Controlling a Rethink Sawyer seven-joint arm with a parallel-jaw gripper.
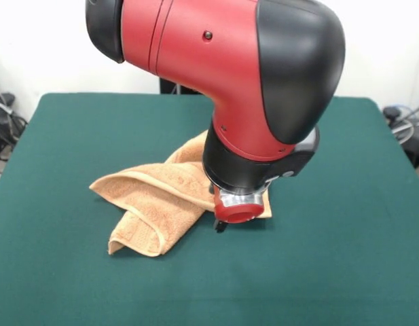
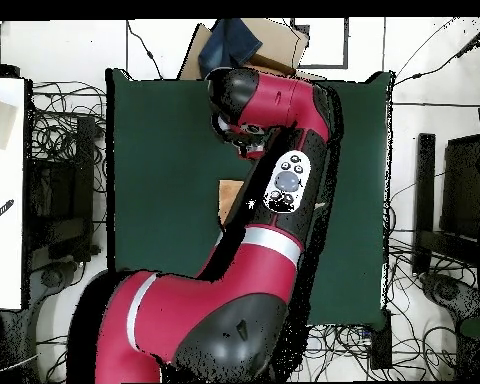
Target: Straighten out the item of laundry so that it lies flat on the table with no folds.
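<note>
Towel [image 1: 151, 197]: crumpled, folded over, on green desk [image 1: 331, 224]. Tool [image 1: 221, 225] at towel edge; we cannot tell its state.

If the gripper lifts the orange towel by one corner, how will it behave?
The towel will probably hang limp: it already lies in soft folds. It looks light. Its terry pile may drag on the table's felt-like cloth rather than slide.
</note>
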